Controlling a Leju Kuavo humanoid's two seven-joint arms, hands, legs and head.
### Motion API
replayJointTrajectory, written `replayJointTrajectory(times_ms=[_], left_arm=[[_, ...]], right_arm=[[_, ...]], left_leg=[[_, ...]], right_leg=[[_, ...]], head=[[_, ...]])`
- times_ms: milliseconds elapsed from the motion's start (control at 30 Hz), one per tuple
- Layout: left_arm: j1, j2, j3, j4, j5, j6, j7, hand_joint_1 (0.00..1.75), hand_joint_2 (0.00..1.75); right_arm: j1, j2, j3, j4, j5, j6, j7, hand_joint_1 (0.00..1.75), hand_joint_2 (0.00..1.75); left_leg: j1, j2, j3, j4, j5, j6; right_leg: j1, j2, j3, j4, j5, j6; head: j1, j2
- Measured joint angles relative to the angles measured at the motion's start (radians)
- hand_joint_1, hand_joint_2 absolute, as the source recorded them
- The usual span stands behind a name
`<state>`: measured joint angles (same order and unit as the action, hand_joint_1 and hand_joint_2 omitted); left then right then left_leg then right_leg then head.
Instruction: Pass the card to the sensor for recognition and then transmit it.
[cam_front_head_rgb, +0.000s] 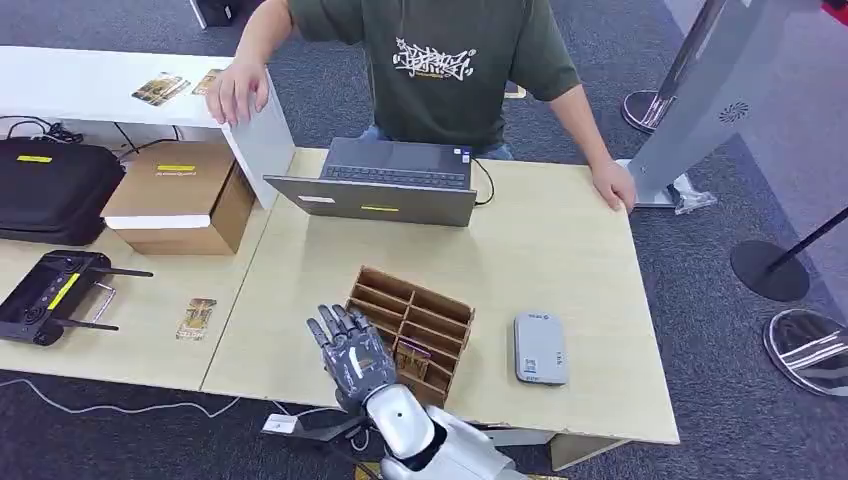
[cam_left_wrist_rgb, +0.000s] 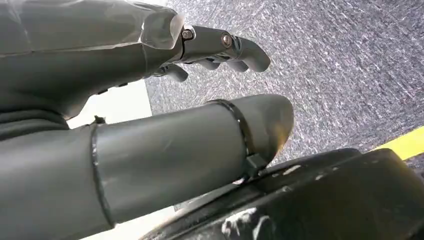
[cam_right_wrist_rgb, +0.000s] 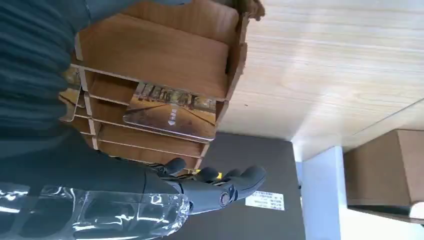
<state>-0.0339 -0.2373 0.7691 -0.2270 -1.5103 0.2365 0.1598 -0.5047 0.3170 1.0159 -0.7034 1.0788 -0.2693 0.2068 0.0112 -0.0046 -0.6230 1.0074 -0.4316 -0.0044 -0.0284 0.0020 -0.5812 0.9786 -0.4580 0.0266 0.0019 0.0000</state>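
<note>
Right hand (cam_front_head_rgb: 350, 352) hovers fingers spread, holding nothing, at 9 o'clock of the wooden rack (cam_front_head_rgb: 432, 310); pinch the slotted card (cam_right_wrist_rgb: 171, 115) by its exposed edge, lift straight, then sweep to the grey sensor (cam_front_head_rgb: 540, 348) at 3 o'clock; left hand (cam_left_wrist_rgb: 220, 50) hangs loosely curled, holding nothing.

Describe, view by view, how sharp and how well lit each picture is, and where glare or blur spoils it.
Head view: even light, sharp, soft shadows. Left wrist view: the left hand sits close and soft, with white glare beside it. Right wrist view: the card in the rack is sharp, the table bright, the right hand dark.
</note>
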Motion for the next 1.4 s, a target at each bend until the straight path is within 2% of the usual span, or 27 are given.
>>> replayJointTrajectory(times_ms=[300,467,500,800,1100,1233,1300,1333,1400], left_arm=[[0.003,0.0,-0.001,0.0,-0.006,0.0,0.013,0.0,0.0],[0.004,0.0,-0.001,0.0,-0.011,0.0,0.017,0.0,0.0],[0.004,0.0,-0.002,0.0,-0.013,0.0,0.017,0.0,0.0],[0.005,-0.001,-0.005,0.0,-0.025,0.001,0.026,0.0,0.0],[0.007,-0.001,-0.014,0.0,-0.039,0.004,0.026,0.0,0.0],[0.007,-0.001,-0.021,0.0,-0.039,0.004,0.026,0.0,0.0],[0.007,-0.001,-0.022,0.0,-0.039,0.004,0.026,0.0,0.0],[0.007,-0.001,-0.023,0.0,-0.039,0.004,0.025,0.0,0.0],[0.007,-0.001,-0.023,0.0,-0.039,0.004,0.023,0.0,0.0]], right_arm=[[0.009,-0.013,-0.048,0.006,0.053,0.0,0.042,0.0,1.75],[0.022,-0.023,-0.069,-0.016,0.06,0.004,0.043,0.03,1.75],[0.026,-0.024,-0.072,-0.021,0.061,0.008,0.043,0.09,1.75],[0.046,-0.035,-0.093,-0.065,0.095,0.026,0.044,0.0,1.75],[0.065,-0.05,-0.112,-0.13,0.114,0.051,0.05,0.02,1.75],[0.072,-0.05,-0.112,-0.144,0.101,0.068,0.031,0.03,1.75],[0.073,-0.05,-0.112,-0.144,0.093,0.069,0.021,0.07,1.75],[0.073,-0.05,-0.111,-0.144,0.09,0.07,0.019,0.14,1.75],[0.073,-0.05,-0.109,-0.143,0.081,0.07,0.008,0.4,1.75]], left_leg=[[0.0,0.0,0.0,0.0,0.0,0.0],[0.0,0.0,0.0,0.0,0.0,0.0],[0.0,0.0,0.0,0.0,0.0,0.0],[0.0,0.0,0.0,0.0,0.0,0.0],[0.0,0.0,0.0,0.0,0.0,0.0],[0.0,0.0,0.0,0.0,0.0,0.0],[0.0,0.0,0.0,0.0,0.0,0.0],[0.0,0.0,0.0,0.0,0.0,0.0],[0.0,0.0,0.0,0.0,0.0,0.0]], right_leg=[[0.0,0.0,0.0,0.0,0.0,0.0],[0.0,0.0,0.0,0.0,0.0,0.0],[0.0,0.0,0.0,0.0,0.0,0.0],[0.0,0.0,0.0,0.0,0.0,0.0],[0.0,0.0,0.0,0.0,0.0,0.0],[0.0,0.0,0.0,0.0,0.0,0.0],[0.0,0.0,0.0,0.0,0.0,0.0],[0.0,0.0,0.0,0.0,0.0,0.0],[0.0,0.0,0.0,0.0,0.0,0.0]], head=[[0.0,0.0],[0.0,0.0],[0.0,0.0],[0.0,0.0],[0.0,0.0],[0.0,0.0],[0.0,0.0],[0.0,0.0],[0.0,0.0]])
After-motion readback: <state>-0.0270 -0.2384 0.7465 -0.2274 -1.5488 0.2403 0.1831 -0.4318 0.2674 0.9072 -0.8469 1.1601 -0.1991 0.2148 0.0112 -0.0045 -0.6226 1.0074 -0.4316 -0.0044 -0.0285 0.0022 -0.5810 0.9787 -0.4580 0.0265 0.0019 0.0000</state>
